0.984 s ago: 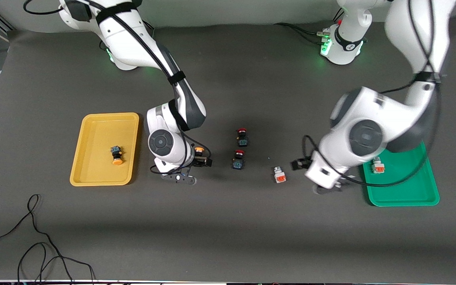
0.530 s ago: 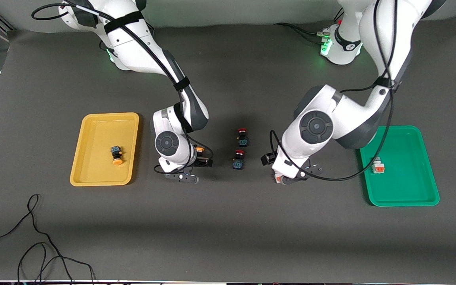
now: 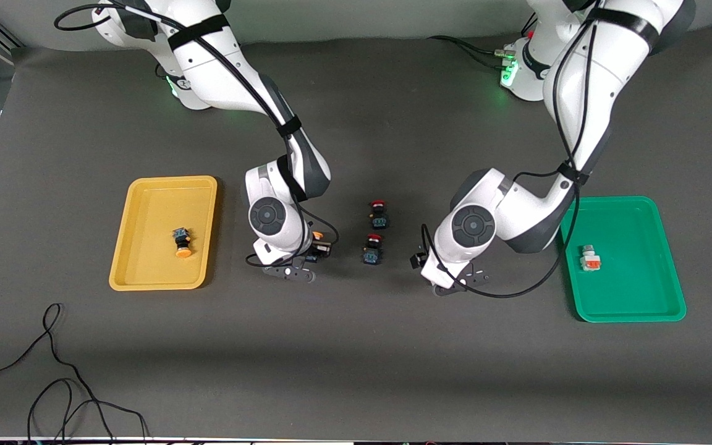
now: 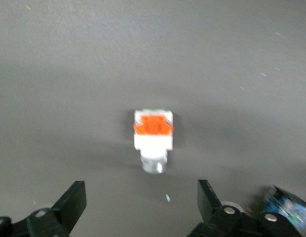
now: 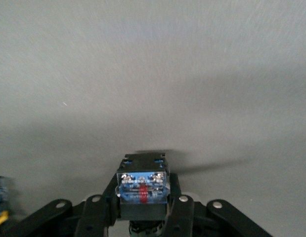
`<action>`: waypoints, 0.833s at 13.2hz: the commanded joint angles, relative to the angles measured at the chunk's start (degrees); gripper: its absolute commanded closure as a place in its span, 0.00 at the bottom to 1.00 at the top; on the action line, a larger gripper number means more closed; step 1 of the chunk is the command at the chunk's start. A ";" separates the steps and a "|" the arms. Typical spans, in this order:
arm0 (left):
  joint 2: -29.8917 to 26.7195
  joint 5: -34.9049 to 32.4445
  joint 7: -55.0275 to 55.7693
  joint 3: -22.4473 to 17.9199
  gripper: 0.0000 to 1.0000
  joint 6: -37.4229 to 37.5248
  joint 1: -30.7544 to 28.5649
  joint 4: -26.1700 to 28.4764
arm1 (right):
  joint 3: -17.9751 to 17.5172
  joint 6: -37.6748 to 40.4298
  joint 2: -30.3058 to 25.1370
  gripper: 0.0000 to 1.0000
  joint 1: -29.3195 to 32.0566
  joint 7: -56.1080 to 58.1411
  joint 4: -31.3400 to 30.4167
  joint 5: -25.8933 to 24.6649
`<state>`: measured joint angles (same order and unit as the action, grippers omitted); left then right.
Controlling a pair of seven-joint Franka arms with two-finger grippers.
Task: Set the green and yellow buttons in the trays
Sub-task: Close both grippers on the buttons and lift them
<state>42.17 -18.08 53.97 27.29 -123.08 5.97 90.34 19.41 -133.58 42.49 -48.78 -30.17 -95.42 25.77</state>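
Note:
The yellow tray (image 3: pixel 146 272) holds one black button with an orange-yellow cap (image 3: pixel 182 242). My right gripper (image 3: pixel 317 248) is shut on the second yellow-capped button (image 3: pixel 316 236), low over the table between that tray and the red-capped buttons. In the right wrist view, its black body (image 5: pixel 143 185) sits clamped in the gripper (image 5: pixel 143 210). The green tray (image 3: pixel 628 306) holds one white-grey button (image 3: pixel 589 258). My left gripper (image 3: pixel 447 281) is open over the other white-grey button (image 4: pixel 153 138), which lies on the table just ahead of the gripper (image 4: pixel 141 202); the front view hides it.
Two black buttons with red caps (image 3: pixel 379 213) (image 3: pixel 372 248) stand on the table between the two grippers. A black cable (image 3: pixel 53 371) lies on the table near the front camera, at the right arm's end.
My left arm has swung from the green tray to over the loose white-grey button, covering it in the front view. My right gripper, holding its button, has shifted slightly toward the red-capped buttons.

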 commanded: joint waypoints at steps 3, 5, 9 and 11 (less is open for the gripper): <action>3.44 -3.10 1.23 -3.56 0.00 -6.89 2.55 -0.52 | 5.71 10.84 -12.06 1.00 -0.17 0.19 -1.35 0.34; 4.32 -3.54 1.23 -5.92 0.00 -9.01 5.36 -0.69 | 10.10 18.93 -17.51 1.00 -0.17 2.03 -1.00 -2.73; 4.50 -3.54 1.23 -7.43 0.71 -10.16 6.96 -0.78 | 21.34 33.79 -25.08 1.00 -0.17 12.29 0.75 -4.68; 4.06 -3.45 1.05 -7.43 1.00 -9.55 6.95 -0.78 | 27.06 37.23 -26.40 1.00 -0.44 19.76 1.11 -6.86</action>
<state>46.96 -20.64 53.98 20.87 -133.27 12.02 90.01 42.72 -98.96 17.06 -48.43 -16.12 -94.35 21.00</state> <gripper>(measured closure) 0.427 0.595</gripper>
